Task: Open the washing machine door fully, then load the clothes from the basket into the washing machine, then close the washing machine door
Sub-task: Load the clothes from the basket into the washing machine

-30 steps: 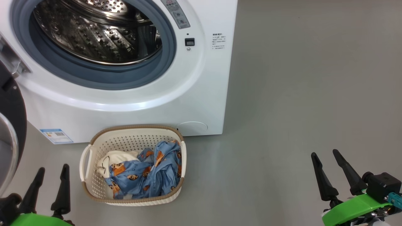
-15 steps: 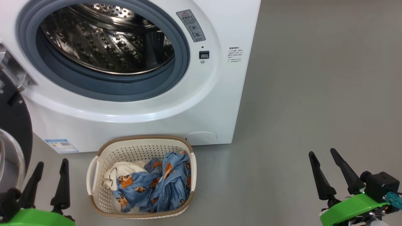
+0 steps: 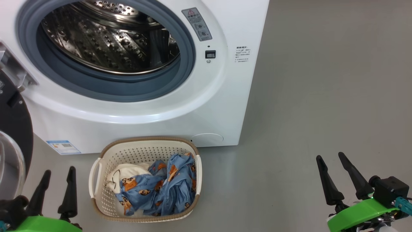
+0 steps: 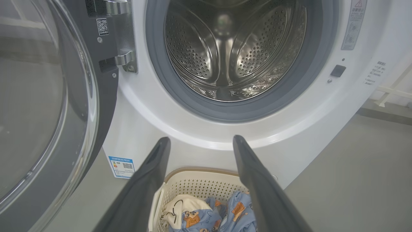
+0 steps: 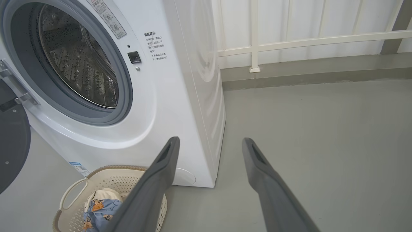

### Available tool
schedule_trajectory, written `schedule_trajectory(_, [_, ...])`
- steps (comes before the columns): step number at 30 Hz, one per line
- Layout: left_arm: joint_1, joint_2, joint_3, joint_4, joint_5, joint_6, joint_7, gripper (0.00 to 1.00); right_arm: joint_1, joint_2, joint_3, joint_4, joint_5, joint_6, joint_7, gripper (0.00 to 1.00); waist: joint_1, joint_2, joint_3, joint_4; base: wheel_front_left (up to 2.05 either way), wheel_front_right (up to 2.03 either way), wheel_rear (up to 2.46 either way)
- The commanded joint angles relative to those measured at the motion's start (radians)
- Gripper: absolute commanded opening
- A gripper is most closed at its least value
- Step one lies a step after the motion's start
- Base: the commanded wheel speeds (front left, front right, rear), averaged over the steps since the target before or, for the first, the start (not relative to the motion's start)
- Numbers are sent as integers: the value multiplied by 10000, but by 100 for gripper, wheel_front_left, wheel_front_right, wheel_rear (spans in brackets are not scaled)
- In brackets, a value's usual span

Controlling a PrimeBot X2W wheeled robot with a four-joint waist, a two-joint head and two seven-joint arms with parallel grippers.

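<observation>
White railing (image 5: 254, 32) (right wrist view) beyond washing machine (image 5: 180, 96)

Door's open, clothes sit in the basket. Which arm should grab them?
Left, probably. The left tool stands open right beside the basket, and the clothes show between its fingers in the left wrist view. The right tool is far off to the right.

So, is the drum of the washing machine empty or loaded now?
Empty: the drum shows only bare steel, and the clothes lie in the basket.
</observation>
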Motion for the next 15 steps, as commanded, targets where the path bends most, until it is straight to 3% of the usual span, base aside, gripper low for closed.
schedule_trajectory(1, [-321,251,352,-112,11,-13,-65,100,-244,-62,240,-280,-19,16,-122,100,0,0,46,-5,0,0,0])
schedule_trajectory(15, [-1013,202,-734,1322,-461,-13,-65,100,-687,232,252,-436,-180,16,-122,100,0,0,1063,-98,0,0,0])
